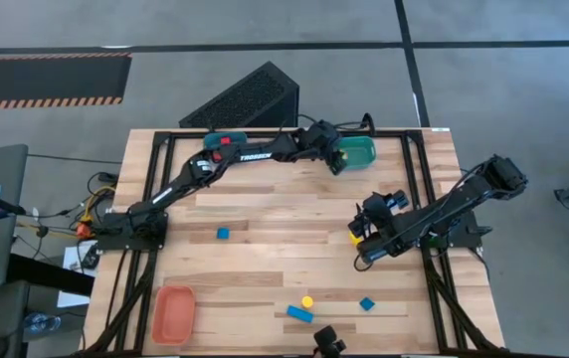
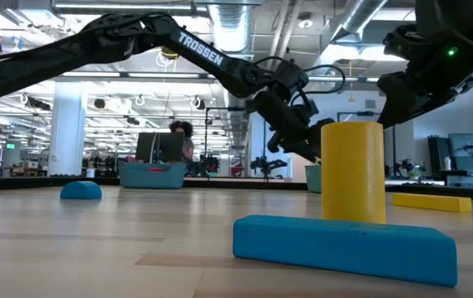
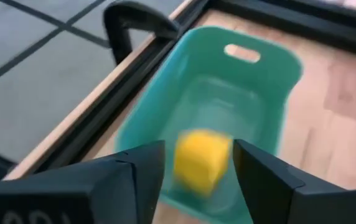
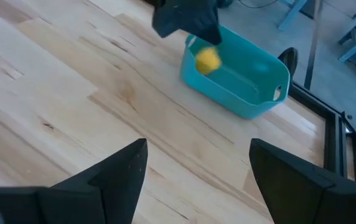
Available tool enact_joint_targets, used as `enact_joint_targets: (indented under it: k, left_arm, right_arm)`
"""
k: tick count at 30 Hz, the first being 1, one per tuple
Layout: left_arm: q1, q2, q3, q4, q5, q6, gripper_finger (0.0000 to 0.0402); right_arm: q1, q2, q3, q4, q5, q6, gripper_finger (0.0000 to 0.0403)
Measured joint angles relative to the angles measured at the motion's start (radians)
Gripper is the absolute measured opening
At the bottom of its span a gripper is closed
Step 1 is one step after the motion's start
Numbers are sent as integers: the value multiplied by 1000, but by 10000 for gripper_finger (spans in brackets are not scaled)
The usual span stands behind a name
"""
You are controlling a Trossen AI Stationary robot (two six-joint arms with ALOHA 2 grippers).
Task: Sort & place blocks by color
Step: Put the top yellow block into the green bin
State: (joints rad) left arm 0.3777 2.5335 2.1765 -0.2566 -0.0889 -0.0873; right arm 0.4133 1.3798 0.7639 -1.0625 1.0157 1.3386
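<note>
The teal bin (image 3: 252,93) sits at the table's far edge. Above it the left gripper (image 3: 196,168) is part open, and 1 yellow block (image 3: 201,158) falls free between its fingers. The block looks light, stiff and smooth; pinch flat faces. The right gripper (image 4: 193,168) waits, open, empty.

The only readable text is the white brand word "TROSSEN", printed along the left arm (image 2: 199,48), upper middle of the low view; in the high view it is small but readable.
</note>
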Motion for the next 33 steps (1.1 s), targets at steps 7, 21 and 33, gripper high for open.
enact_joint_targets:
  k: [7,21,33]
  left_arm:
    - [-30,-43,-15,-111,-199,21,215]
    - [-143,-442,-659,356,-231,83,221]
    - [-163,-1038,-1522,817,-223,20,221]
  right_arm:
    - [-13,0,-5,-3,-50,-11,304]
    - [112,0,-180,73,-199,283,304]
    - [105,-1,-229,194,-207,310,304]
